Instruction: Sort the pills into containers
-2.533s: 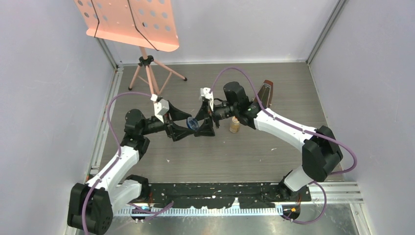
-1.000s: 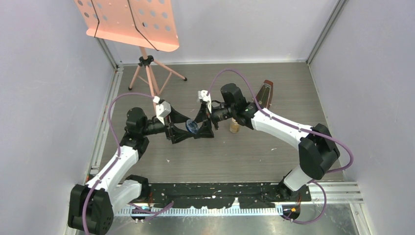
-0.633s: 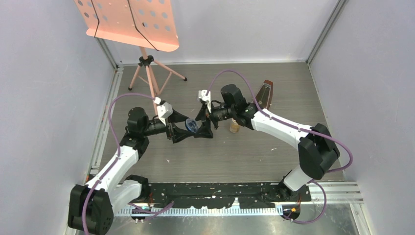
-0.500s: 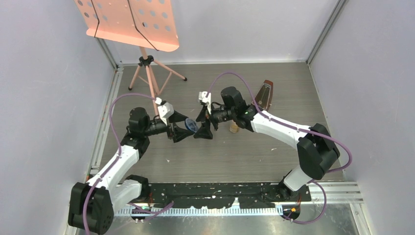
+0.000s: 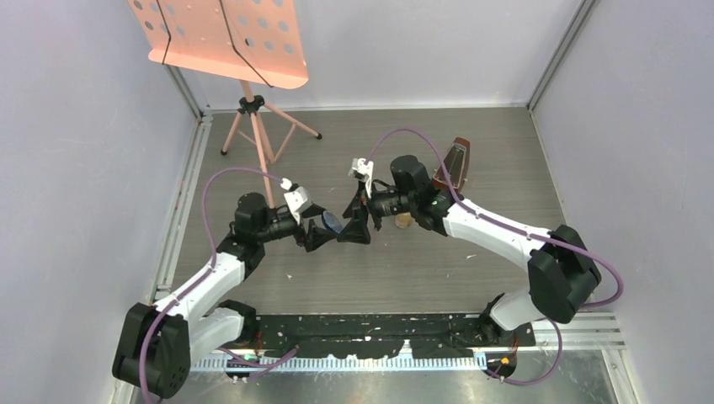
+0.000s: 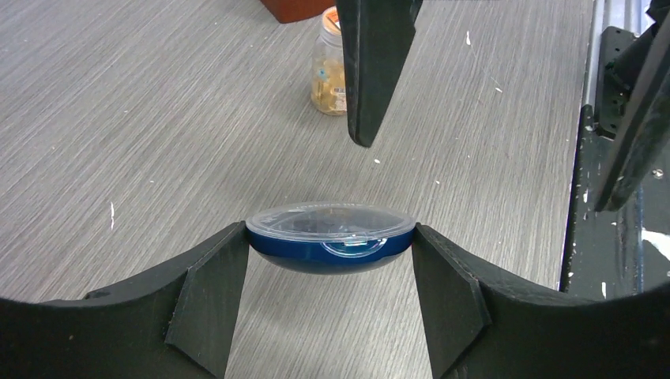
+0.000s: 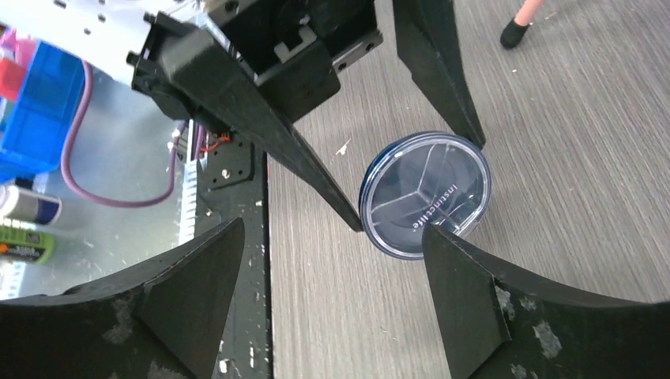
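My left gripper (image 6: pixel 330 246) is shut on the dark-blue round dish (image 6: pixel 316 257), one finger on each side of its rim. The dish is level and well off the table, with a clear lid on it. In the right wrist view the lid (image 7: pixel 425 193) shows three compartments. My right gripper (image 7: pixel 333 237) is open and empty beside the dish, with one finger (image 6: pixel 371 71) hanging over its far side. The clear bottle (image 6: pixel 330 67) stands upright behind the dish, with tan pills inside. I see no loose pills. In the top view the dish (image 5: pixel 331 224) is between both grippers.
A brown metronome (image 5: pixel 455 162) stands behind the bottle (image 5: pixel 404 220). A pink music stand (image 5: pixel 223 38) is at the back left. White flecks (image 6: pixel 468 35) lie on the wood table. A black strip (image 7: pixel 237 237) runs along the near edge.
Both grippers have shifted a little towards the near edge, the left still holding the dish. The right gripper stays open beside it, and the bottle has not moved.
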You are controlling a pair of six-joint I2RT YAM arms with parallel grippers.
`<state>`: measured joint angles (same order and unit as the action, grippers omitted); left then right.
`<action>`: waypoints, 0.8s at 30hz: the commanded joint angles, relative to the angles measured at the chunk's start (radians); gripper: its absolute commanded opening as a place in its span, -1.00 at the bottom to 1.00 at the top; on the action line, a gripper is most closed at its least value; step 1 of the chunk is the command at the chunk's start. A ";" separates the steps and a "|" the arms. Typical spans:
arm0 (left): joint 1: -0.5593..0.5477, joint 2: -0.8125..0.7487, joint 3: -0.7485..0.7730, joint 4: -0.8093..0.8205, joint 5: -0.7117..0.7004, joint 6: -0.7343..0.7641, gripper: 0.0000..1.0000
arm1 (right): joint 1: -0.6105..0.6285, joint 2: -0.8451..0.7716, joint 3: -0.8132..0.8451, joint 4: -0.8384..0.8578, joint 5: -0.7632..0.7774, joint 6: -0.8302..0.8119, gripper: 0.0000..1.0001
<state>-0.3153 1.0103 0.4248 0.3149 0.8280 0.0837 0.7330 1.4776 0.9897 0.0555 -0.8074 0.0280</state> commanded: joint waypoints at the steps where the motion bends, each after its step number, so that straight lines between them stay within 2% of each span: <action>1: -0.042 0.011 0.005 0.029 -0.072 0.046 -0.62 | 0.003 -0.061 0.034 0.029 0.126 0.165 0.80; 5: -0.133 0.018 -0.013 0.054 -0.195 0.050 -0.64 | 0.041 -0.045 0.069 -0.114 0.337 0.173 0.76; 7: -0.196 0.023 -0.042 0.127 -0.278 0.028 -0.64 | 0.080 -0.033 0.065 -0.148 0.489 0.161 0.71; 11: -0.293 0.037 -0.100 0.216 -0.425 0.006 -0.65 | 0.116 -0.046 0.013 -0.125 0.606 0.195 0.52; 17: -0.383 0.095 -0.159 0.322 -0.548 -0.022 -0.66 | 0.134 -0.079 -0.048 -0.144 0.670 0.199 0.49; 24: -0.393 0.175 -0.211 0.492 -0.524 -0.048 -0.67 | 0.152 -0.085 -0.128 -0.099 0.634 0.166 0.49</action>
<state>-0.7013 1.1622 0.2317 0.6052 0.3199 0.0540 0.8742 1.4418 0.8932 -0.0998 -0.1692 0.2115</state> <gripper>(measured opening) 0.723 0.746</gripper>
